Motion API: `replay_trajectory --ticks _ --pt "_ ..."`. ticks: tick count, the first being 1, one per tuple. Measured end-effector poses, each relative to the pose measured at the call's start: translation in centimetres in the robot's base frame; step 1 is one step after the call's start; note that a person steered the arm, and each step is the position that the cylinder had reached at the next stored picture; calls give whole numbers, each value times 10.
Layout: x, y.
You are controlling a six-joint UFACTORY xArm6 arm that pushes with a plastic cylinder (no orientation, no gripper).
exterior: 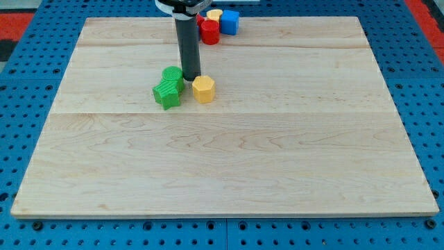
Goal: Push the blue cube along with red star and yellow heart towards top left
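The blue cube [230,21] sits at the view's top edge of the wooden board [277,153], a little right of centre. A red block [209,32], its shape hard to make out, touches the cube's left side. A small yellow block [214,14] lies just behind them, touching both. My tip [191,78] rests on the board well below this cluster, in the view's upper third. It stands between a green block and a yellow hexagon, and the rod rises in front of the cluster's left side.
A green round block [173,74] and a green star-like block [166,94] lie just left of my tip. A yellow hexagon [203,89] lies just to its lower right. A second red piece [201,21] shows partly behind the rod.
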State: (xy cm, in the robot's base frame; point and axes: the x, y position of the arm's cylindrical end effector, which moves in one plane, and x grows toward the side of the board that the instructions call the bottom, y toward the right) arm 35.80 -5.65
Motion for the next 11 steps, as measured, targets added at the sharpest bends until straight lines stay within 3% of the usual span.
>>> replay_trajectory --ticks 1,2,4,5,7,10,11 --pt "0 1" --pt "-14 46" --pt "-123 147" --pt "-165 137" --pt "-165 107" --pt "-165 -22" --pt "-165 -15"
